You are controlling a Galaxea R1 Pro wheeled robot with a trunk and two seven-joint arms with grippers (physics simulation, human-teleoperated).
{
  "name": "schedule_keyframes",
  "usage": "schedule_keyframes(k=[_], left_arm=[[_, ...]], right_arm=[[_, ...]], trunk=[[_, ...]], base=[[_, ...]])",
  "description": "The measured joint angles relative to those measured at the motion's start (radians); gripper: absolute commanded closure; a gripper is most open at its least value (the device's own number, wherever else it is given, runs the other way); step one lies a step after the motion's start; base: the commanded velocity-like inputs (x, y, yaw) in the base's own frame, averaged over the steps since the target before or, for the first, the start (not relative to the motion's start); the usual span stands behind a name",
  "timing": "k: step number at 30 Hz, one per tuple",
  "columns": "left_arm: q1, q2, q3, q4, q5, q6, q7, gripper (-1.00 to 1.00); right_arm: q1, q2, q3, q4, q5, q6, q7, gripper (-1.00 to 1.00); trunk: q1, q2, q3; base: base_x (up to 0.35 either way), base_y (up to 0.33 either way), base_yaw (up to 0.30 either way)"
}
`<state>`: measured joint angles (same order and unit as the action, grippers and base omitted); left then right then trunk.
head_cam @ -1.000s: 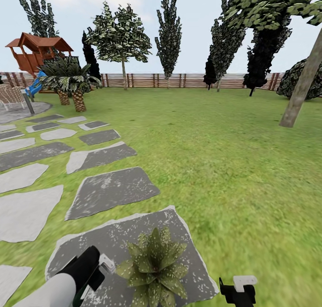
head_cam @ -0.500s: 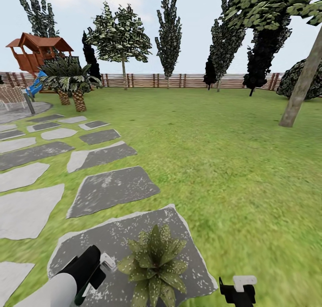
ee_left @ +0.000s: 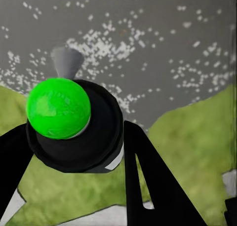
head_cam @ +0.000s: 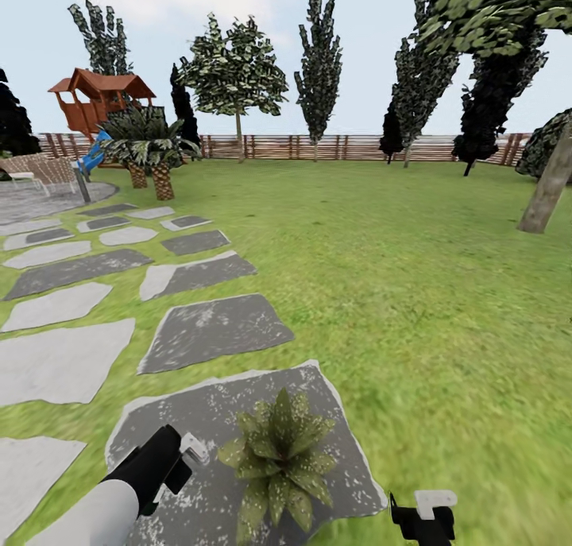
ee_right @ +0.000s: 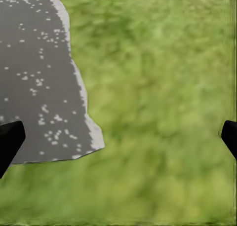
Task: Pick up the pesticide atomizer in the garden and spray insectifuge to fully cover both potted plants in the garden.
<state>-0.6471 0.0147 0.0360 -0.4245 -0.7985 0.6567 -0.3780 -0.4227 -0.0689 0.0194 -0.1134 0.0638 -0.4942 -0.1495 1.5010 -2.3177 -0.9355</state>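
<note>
Left gripper [ee_left: 74, 152]: clamped round the atomizer [ee_left: 74, 130], lower left of the head view, over a grey stone [head_cam: 199, 427].
Plant [head_cam: 278, 462]: bottom centre, on that stone, just beside the left gripper's white piece.
Right gripper [ee_right: 118, 137]: fingers spread wide over lawn [ee_right: 158, 88], holding nothing.

Green lawn [head_cam: 413, 292], laid across most of the ground. Irregular grey stepping stones [head_cam: 213, 331], set in a path at the left and led back to a grey paved circle [head_cam: 40, 200]. Brown slatted wooden fence [head_cam: 318, 146], run along the far edge. Red-brown wooden playhouse [head_cam: 99, 101] with a blue slide [head_cam: 94, 152], placed at the far left behind two scaly-trunked palms [head_cam: 155, 141]. Tall dark trees [head_cam: 318, 61], ranged before the fence. Leaning pale trunk [head_cam: 550, 188], seen at the right. Pale blue sky [head_cam: 159, 13], lightly clouded.
</note>
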Motion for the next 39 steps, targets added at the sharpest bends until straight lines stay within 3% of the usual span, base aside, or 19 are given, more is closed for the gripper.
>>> schedule_keyframes(k=[4, 9, 13, 17, 20, 23, 25, 29, 33, 36, 37, 39], left_arm=[[0.000, 0.001, 0.001, 0.000, 0.000, -0.060, 0.001, 1.00], [0.000, 0.014, 0.006, -0.042, 0.003, -0.070, 0.002, 1.00], [0.000, 0.018, 0.067, -0.044, 0.030, -0.073, 0.002, 1.00], [0.001, 0.020, 0.076, -0.044, 0.031, -0.073, 0.002, 1.00], [0.004, 0.059, 0.079, -0.033, 0.028, -0.076, 0.002, 1.00], [0.011, 0.083, 0.112, -0.027, 0.078, -0.092, 0.001, 1.00], [0.031, 0.089, 0.136, -0.026, 0.112, -0.153, 0.002, 1.00], [0.073, 0.090, 0.144, -0.027, 0.134, -0.206, 0.002, 1.00], [0.111, 0.090, 0.145, -0.024, 0.196, -0.336, 0.003, 1.00], [0.132, 0.088, 0.145, -0.023, 0.209, -0.438, 0.002, 1.00], [0.142, 0.089, 0.145, -0.023, 0.208, -0.465, 0.000, 1.00], [0.171, 0.099, 0.145, -0.023, 0.208, -0.546, -0.010, 1.00]], right_arm=[[0.000, 0.001, 0.000, 0.000, 0.000, 0.000, 0.000, -1.00], [0.000, 0.006, 0.001, 0.001, 0.001, 0.000, 0.000, -1.00], [0.000, 0.005, 0.001, 0.001, 0.001, 0.000, 0.000, -1.00], [0.000, 0.005, 0.001, 0.001, 0.001, 0.000, 0.000, -1.00], [0.000, 0.004, 0.001, 0.001, 0.001, 0.000, 0.000, -1.00], [0.000, 0.004, 0.001, 0.001, 0.001, 0.000, 0.000, -1.00], [0.000, 0.004, 0.001, 0.001, 0.001, 0.000, 0.001, -1.00], [0.000, 0.004, 0.001, 0.001, 0.001, 0.000, 0.001, -1.00], [0.000, 0.004, 0.001, 0.001, 0.001, 0.000, 0.001, -1.00], [0.000, 0.004, 0.007, -0.004, 0.003, 0.000, 0.005, -1.00], [-0.001, 0.002, 0.017, -0.010, 0.010, 0.000, 0.014, -1.00], [-0.001, 0.000, 0.070, -0.073, 0.062, 0.001, 0.076, -1.00]], trunk=[[0.000, 0.000, 0.000], [0.000, 0.000, 0.000], [0.000, 0.000, 0.000], [0.000, 0.000, 0.000], [0.000, 0.000, 0.000], [0.000, 0.000, 0.000], [0.000, 0.000, 0.000], [0.000, 0.000, 0.000], [0.000, 0.000, 0.000], [0.000, 0.000, 0.000], [0.000, 0.000, 0.000], [0.000, 0.000, 0.000]], base=[[-0.277, -0.160, 0.000], [-0.326, -0.034, 0.000], [-0.338, 0.000, 0.000], [-0.339, 0.000, 0.000], [-0.339, 0.000, 0.000], [-0.339, 0.000, 0.000], [-0.339, 0.000, 0.000], [-0.339, 0.000, 0.000], [-0.339, 0.000, 0.000], [-0.076, 0.000, 0.000], [-0.012, 0.000, 0.000], [-0.004, 0.000, 0.000]])
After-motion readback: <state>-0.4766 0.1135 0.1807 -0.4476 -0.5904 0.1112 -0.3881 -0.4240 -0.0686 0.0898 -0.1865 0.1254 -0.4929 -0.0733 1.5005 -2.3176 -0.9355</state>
